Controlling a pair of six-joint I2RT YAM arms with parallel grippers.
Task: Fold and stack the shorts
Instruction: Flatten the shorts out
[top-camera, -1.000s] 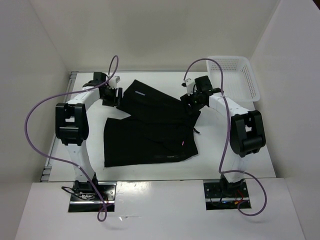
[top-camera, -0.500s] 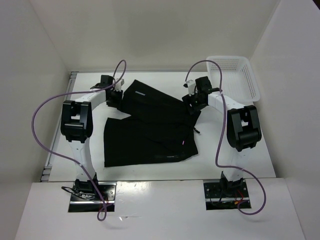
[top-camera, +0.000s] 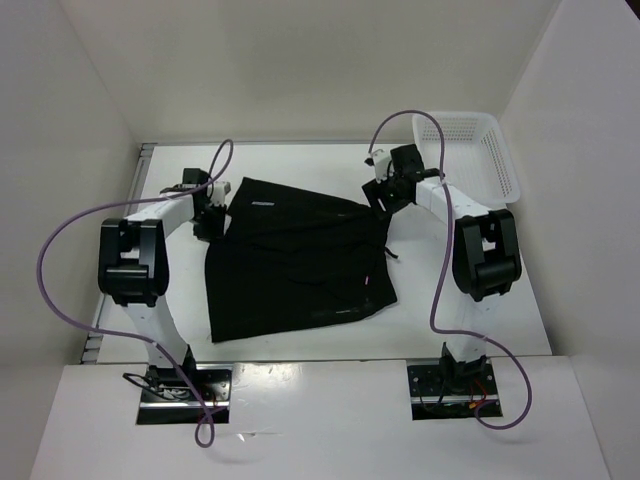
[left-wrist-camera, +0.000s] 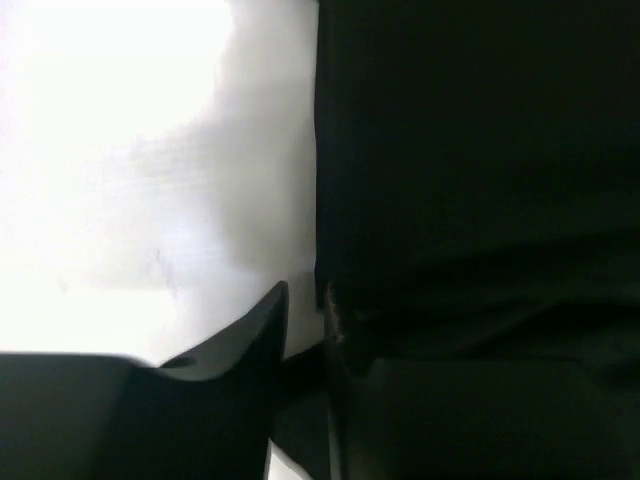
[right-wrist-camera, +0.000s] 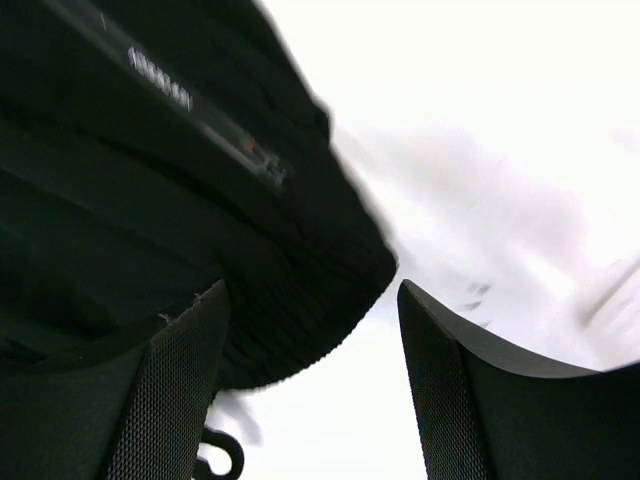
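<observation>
Top external view: the shorts (top-camera: 300, 260) lay spread flat on the table (top-camera: 480, 300). The left gripper (top-camera: 214, 214) pinched their far-left edge. The right gripper (top-camera: 384, 198) hung spread over their far-right corner.

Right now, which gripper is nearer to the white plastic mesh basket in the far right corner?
Right. The right gripper sits just left of the white plastic mesh basket; the left gripper is across the black fabric shorts, at their left edge.
</observation>
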